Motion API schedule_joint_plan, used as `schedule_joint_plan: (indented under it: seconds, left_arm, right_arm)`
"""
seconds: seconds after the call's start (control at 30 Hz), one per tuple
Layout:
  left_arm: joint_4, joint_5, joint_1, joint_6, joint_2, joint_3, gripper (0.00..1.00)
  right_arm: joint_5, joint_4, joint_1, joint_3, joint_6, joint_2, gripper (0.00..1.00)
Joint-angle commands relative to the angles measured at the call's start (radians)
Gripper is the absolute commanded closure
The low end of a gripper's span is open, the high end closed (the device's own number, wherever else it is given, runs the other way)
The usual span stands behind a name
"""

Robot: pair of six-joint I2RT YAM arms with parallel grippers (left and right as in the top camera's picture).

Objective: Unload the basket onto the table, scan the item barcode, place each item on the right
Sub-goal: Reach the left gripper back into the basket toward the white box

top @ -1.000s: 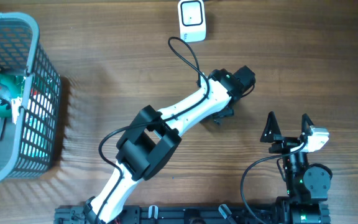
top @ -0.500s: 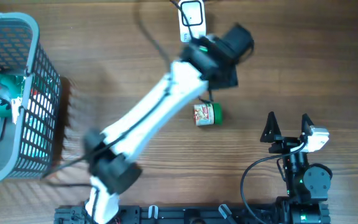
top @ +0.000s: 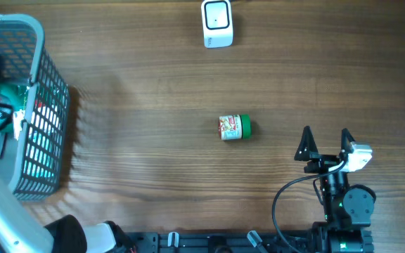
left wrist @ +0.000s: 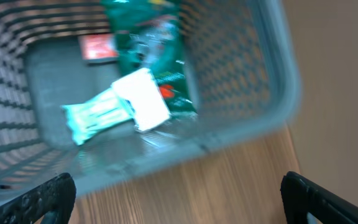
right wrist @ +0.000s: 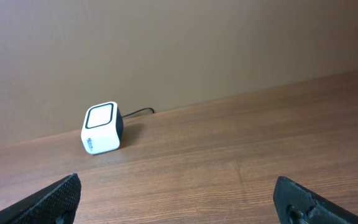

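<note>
Counter (top: 153,91): brown wood grain, seen from overhead.

Item: a small jar (top: 234,127) with a green cap is found lying on its side on the counter, near the middle, cap end to the right. It is touched by neither gripper. The label is too small to be read and no barcode can be made out.

Scanner (top: 217,23): a white box with a dark-framed window, set at the far edge of the counter and well apart from the jar. From the right wrist it is seen upright near the wall, a cable trailing behind it.

Basket (top: 48,119): grey mesh, placed at the left end of the counter. A green packet (left wrist: 148,56), a red packet (left wrist: 98,48) and a white-and-mint wrapper (left wrist: 114,112) are seen lying inside it, though that view is blurred.

Left gripper (left wrist: 179,199): held above the basket's near rim, fingers spread wide and nothing caught between them. The left arm (top: 5,218) is recorded only as a white blur at the lower left.

Right gripper (top: 325,144): parked at the near right, near the jar but apart from it. Its fingers are spread fully and nothing is held.
</note>
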Motion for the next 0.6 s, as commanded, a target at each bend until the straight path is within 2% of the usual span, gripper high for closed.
schedule_joint_plan:
  seconds: [0.0,0.1,0.27,0.57]
  left_arm:
    - [0.007,0.109,0.172,-0.015,0.028,-0.09,0.0]
    - [0.052,0.11,0.248,-0.015,0.077,-0.218,0.0]
    - [0.22,0.11,0.248,-0.014,0.187,-0.37,0.0]
    - [0.285,0.111,0.248,-0.015,0.474,-0.386,0.0]
  right_arm:
    - [-0.004,0.004,0.005,-0.001,-0.018,-0.006,0.0]
    - [-0.004,0.004,0.005,-0.001,-0.018,-0.006,0.0]
    - [-0.004,0.004,0.005,-0.001,-0.019,-0.006,0.0]
    - [-0.005,0.004,0.005,-0.001,-0.018,-0.006,0.0]
